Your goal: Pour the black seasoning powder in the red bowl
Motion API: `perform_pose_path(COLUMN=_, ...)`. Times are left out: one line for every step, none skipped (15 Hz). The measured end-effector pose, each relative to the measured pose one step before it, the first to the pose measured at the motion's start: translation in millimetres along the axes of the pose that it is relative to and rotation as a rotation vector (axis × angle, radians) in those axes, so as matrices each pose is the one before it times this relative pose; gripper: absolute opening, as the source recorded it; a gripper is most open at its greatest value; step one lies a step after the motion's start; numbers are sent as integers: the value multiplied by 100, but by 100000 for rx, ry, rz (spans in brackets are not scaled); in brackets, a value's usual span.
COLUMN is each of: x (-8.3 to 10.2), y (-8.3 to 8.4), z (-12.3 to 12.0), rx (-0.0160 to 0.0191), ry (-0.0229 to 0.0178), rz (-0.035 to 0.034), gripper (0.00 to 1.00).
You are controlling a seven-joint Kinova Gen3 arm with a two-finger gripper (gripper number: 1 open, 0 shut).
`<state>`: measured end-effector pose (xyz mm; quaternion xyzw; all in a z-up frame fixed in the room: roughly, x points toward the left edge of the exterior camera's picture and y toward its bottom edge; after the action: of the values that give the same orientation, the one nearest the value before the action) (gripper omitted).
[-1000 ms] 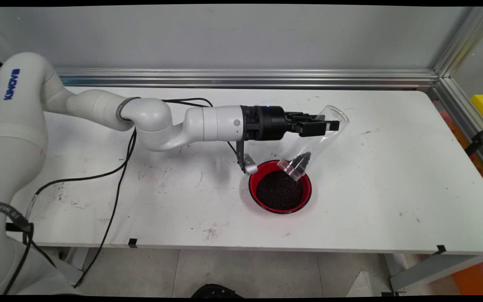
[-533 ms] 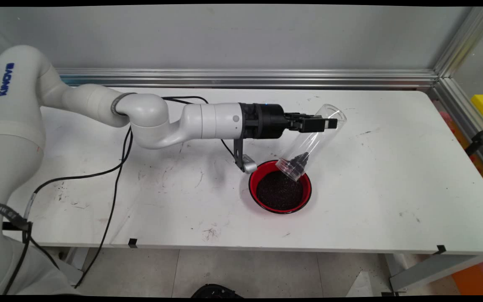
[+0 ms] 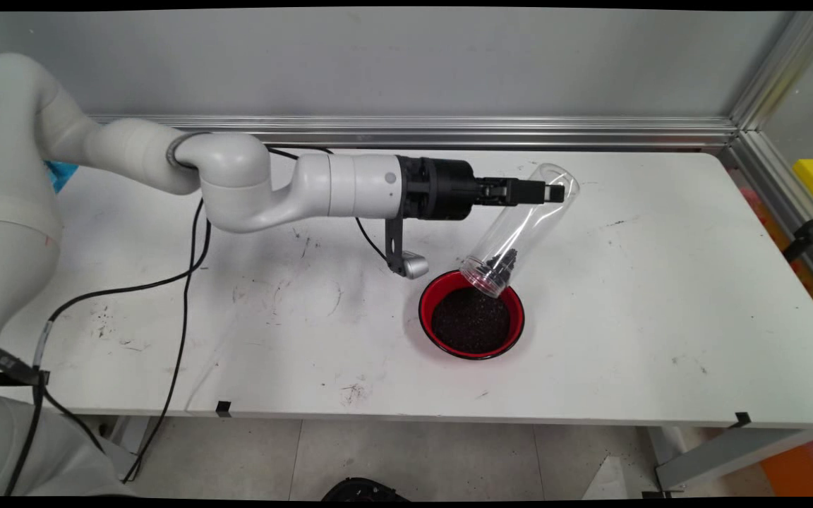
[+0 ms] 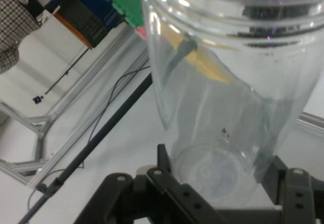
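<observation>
No readable label on the clear plastic jar (image 3: 519, 229) or the red bowl (image 3: 471, 315). Compared to a second ago, the arm had lifted a bit and the jar sat a little higher, with what looked like fewer dark granules (image 3: 502, 261) left at its mouth, though that's hard to judge. The gripper (image 3: 553, 192) was clamped on the jar's closed upper end, fingers (image 4: 167, 171) pressed either side, mouth tilted down over the bowl's far rim on the white table (image 3: 660, 296).
</observation>
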<state>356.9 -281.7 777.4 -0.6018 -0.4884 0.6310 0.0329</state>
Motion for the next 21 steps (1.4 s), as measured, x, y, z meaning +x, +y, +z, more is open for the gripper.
perform_pose_path(x=-246, y=-184, z=-139, rx=-680, ry=555, rz=-1762, gripper=0)
perform_pose_path(x=-249, y=-202, z=-153, rx=-789, ry=706, rz=-2180, gripper=0)
perform_pose_path(x=-235, y=-221, z=-133, rx=-742, ry=727, rz=-2263, gripper=0)
perform_pose_path(x=-258, y=-211, z=-138, rx=-811, ry=506, rz=-2603, gripper=0)
perform_pose_path(x=-242, y=-193, z=-114, rx=-676, ry=306, rz=-2329, gripper=0)
perform_pose_path(x=-265, y=-214, z=-131, rx=-825, ry=344, rz=-2886, gripper=0)
perform_pose_path(x=-244, y=-165, z=-114, rx=-797, ry=221, rz=-2724, gripper=0)
perform_pose_path(x=-265, y=-178, z=-125, rx=-926, ry=283, rz=-3239, gripper=0)
perform_pose_path(x=-290, y=-175, z=-113, rx=-903, ry=195, rz=-3289, gripper=0)
perform_pose_path(x=-302, y=-133, z=-121, rx=-1095, ry=72, rz=-3707, gripper=0)
perform_pose_path(x=-264, y=-111, z=-91, rx=-939, ry=16, rz=-3326, gripper=0)
perform_pose_path(x=-314, y=-102, z=-89, rx=-1218, ry=-5, rz=-4144, gripper=0)
perform_pose_path(x=-299, y=-52, z=-98, rx=-1460, ry=-11, rz=-4422, gripper=0)
perform_pose_path(x=-225, y=-32, z=-73, rx=-1313, ry=115, rz=-3863, gripper=0)
perform_pose_path(x=-239, y=-34, z=-67, rx=-1580, ry=262, rz=-4532, gripper=0)
perform_pose_path(x=-234, y=16, z=-96, rx=-1770, ry=125, rz=-5083, gripper=0)
perform_pose_path(x=-191, y=22, z=-53, rx=-1560, ry=148, rz=-4485, gripper=0)
perform_pose_path(x=-234, y=23, z=-52, rx=-1826, ry=85, rz=-5274, gripper=0)
perform_pose_path(x=-230, y=86, z=-49, rx=-2184, ry=-70, rz=-5261, gripper=0)
perform_pose_path(x=-238, y=102, z=-38, rx=-1939, ry=-460, rz=-4724, gripper=0)
perform_pose_path(x=-296, y=107, z=-42, rx=-2212, ry=-638, rz=-5578, gripper=0)
